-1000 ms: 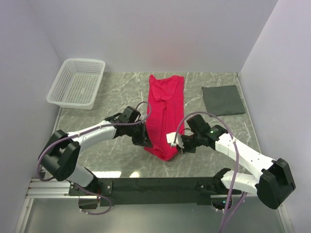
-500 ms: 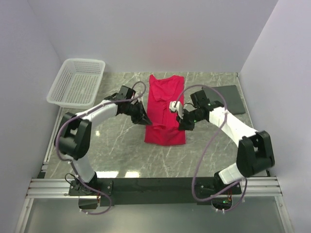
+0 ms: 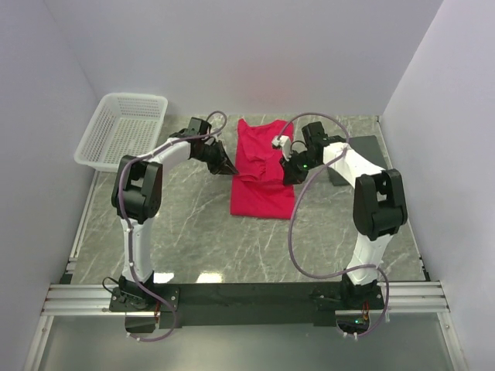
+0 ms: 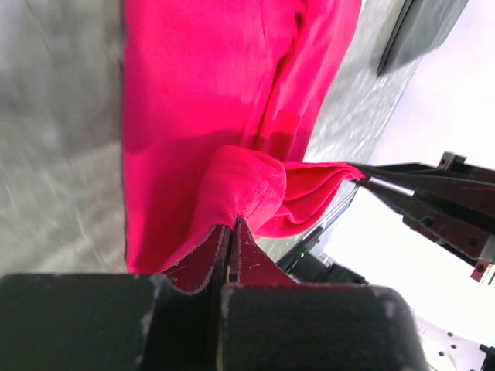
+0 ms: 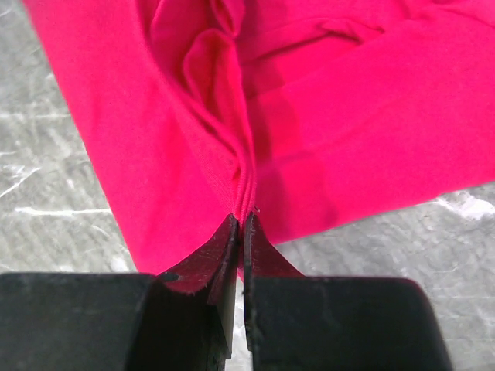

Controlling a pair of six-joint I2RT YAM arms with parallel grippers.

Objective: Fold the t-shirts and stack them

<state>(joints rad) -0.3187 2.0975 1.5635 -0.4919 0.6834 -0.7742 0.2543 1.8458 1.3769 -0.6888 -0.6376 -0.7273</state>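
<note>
On veined stone [image 3: 193,224], left hand [image 3: 231,171] and right hand [image 3: 288,176] pinch rumpled crimson t-shirt [image 3: 263,197].

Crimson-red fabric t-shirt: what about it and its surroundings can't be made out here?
- Top view: the right arm covers part of the dark grey folded cloth.
- Top view: the left gripper and right gripper tips on the crimson-red t-shirt are too small.
- Right wrist view: frame edges cut off the shirt.
- Left wrist view: grey marble table blurred.
</note>
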